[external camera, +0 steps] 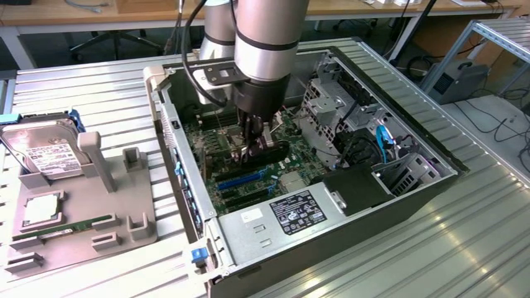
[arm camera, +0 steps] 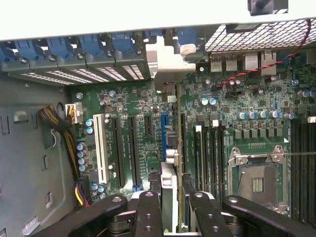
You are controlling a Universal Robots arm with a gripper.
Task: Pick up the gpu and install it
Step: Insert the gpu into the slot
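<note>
1. The gpu (arm camera: 169, 197) stands on edge between the jaws of the gripper (arm camera: 175, 210), seen in the wrist view as a thin card running down toward the motherboard (arm camera: 237, 98) beside the blue expansion slot (arm camera: 164, 131).
2. The jaws are narrowed onto the card, one finger on each face, so they hold the gpu rather than stand free.
3. In the exterior view the arm reaches down into the open computer case (external camera: 431, 186), the gripper (external camera: 257, 149) low over the board, near the row of slots.
4. Whether the card's edge has entered a slot I cannot tell; its metal end bracket (arm camera: 170, 66) seems to sit by the rear slot openings.
5. Handling, as a judgement: the card looks light and stiff, yet fragile. A hold on the bare board edges suits it best, clear of fan and components, since a tilted press could strain the connector.
6. On the bench (external camera: 463, 248), a grey holder (external camera: 108, 205) to the exterior view's left carries a hard drive (external camera: 46, 152) and a RAM stick (external camera: 71, 226).
</note>
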